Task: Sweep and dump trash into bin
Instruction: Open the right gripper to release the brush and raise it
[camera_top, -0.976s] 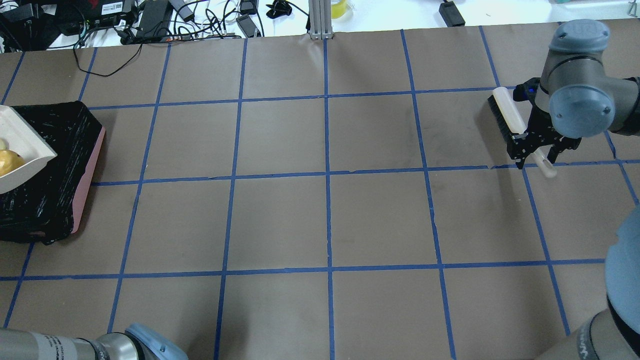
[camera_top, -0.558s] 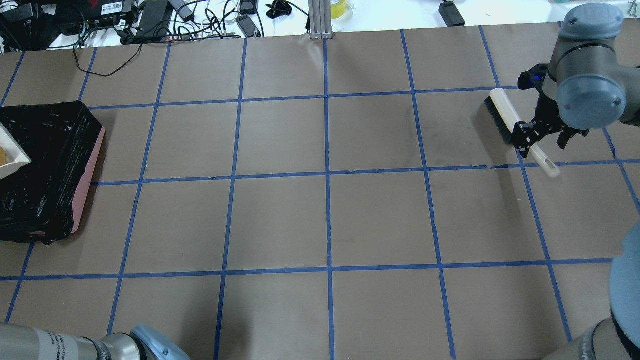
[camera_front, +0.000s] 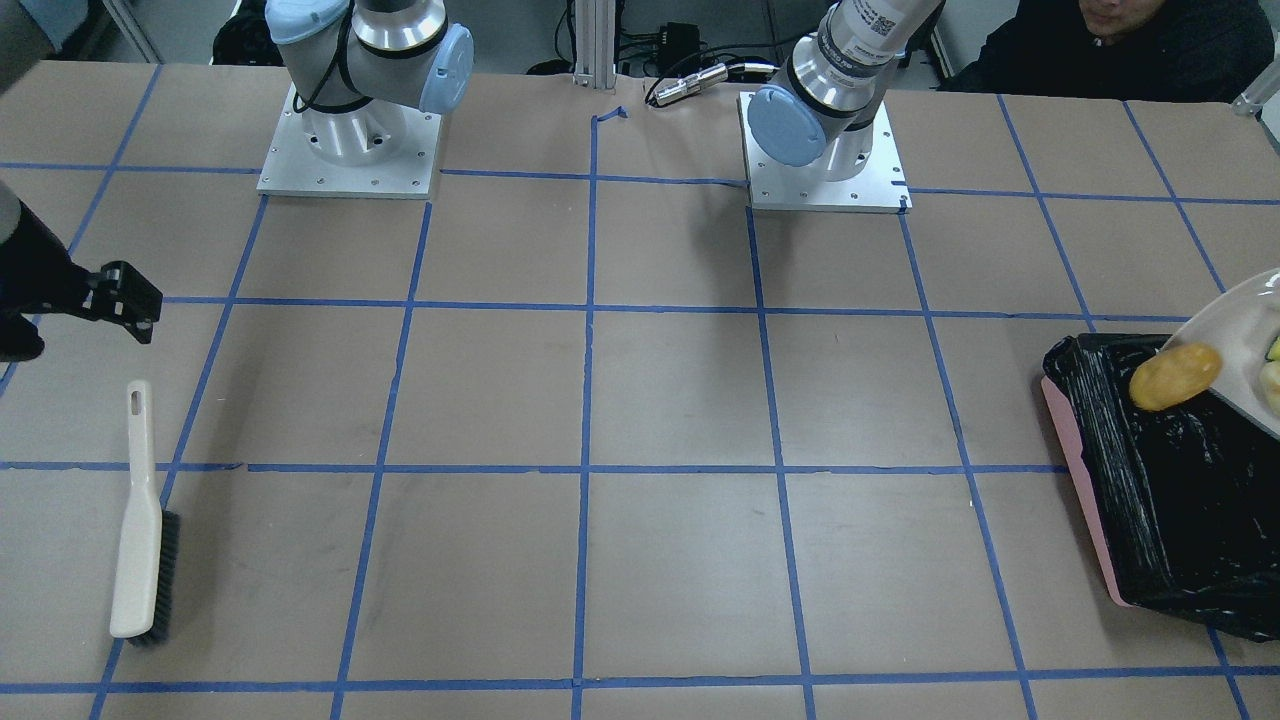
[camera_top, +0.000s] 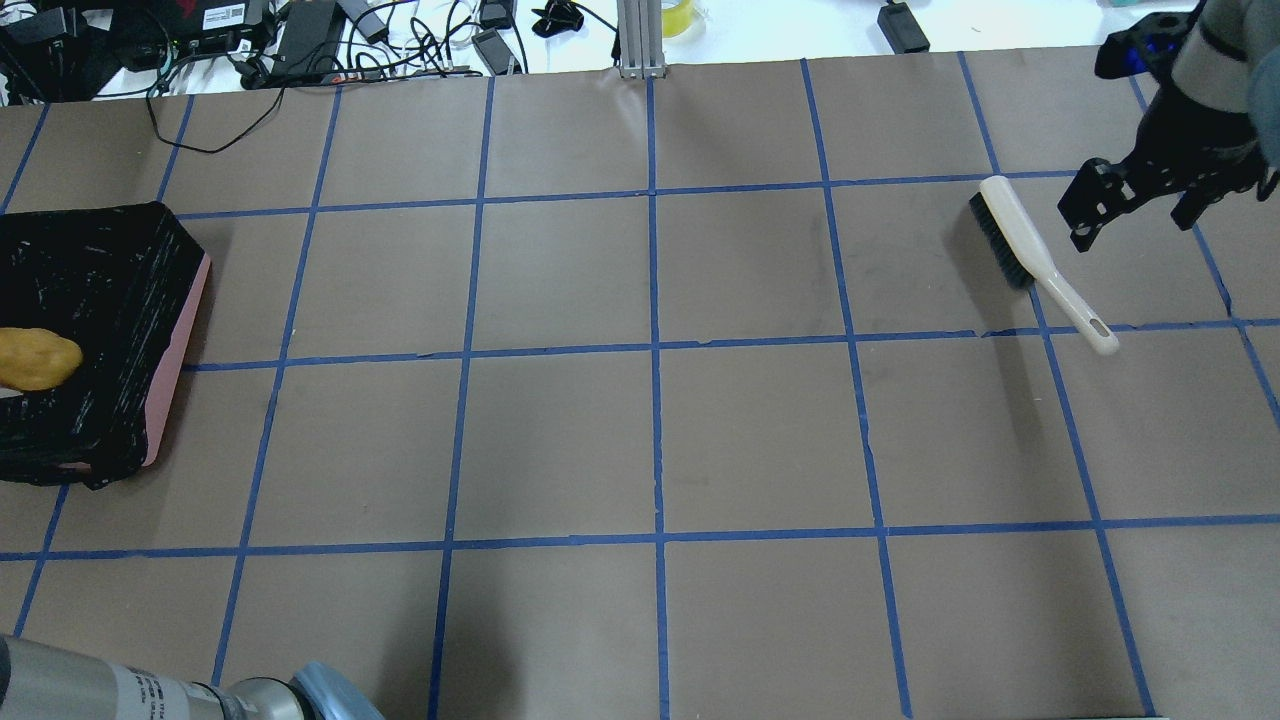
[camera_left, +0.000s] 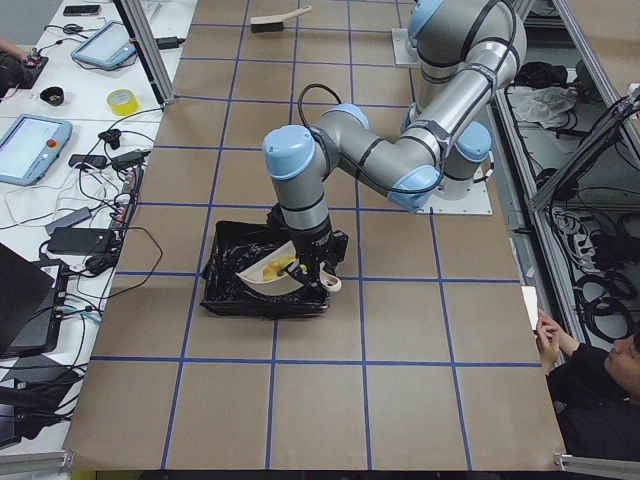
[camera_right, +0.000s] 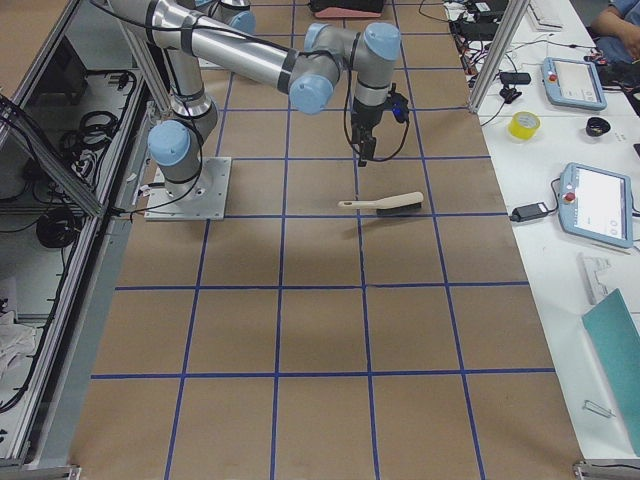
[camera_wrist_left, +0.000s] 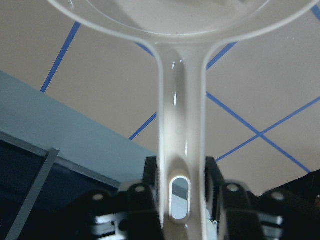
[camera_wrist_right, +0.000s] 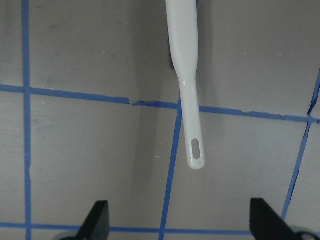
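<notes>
The left hand (camera_wrist_left: 180, 187) was closed on the handle of the dustpan (camera_wrist_left: 181, 115), at the bottom middle of the left wrist view. In the front-facing view the dustpan (camera_front: 1225, 335) was tilted at the right edge, above the bin (camera_front: 1085, 480). The potato lump (camera_front: 1175, 377) was at the dustpan's lower lip, over the black bag; whether it touched the bag I cannot tell. One more pale piece (camera_front: 1270, 385) lay on the dustpan at the frame edge.

The right hand (camera_top: 1140, 210) was spread wide and held nothing, in the upper right of the overhead view. The brush (camera_top: 1010, 235) lay flat on the counter (camera_top: 650, 430), just beside this hand to the left and apart from it, its handle pointing to the lower right.
</notes>
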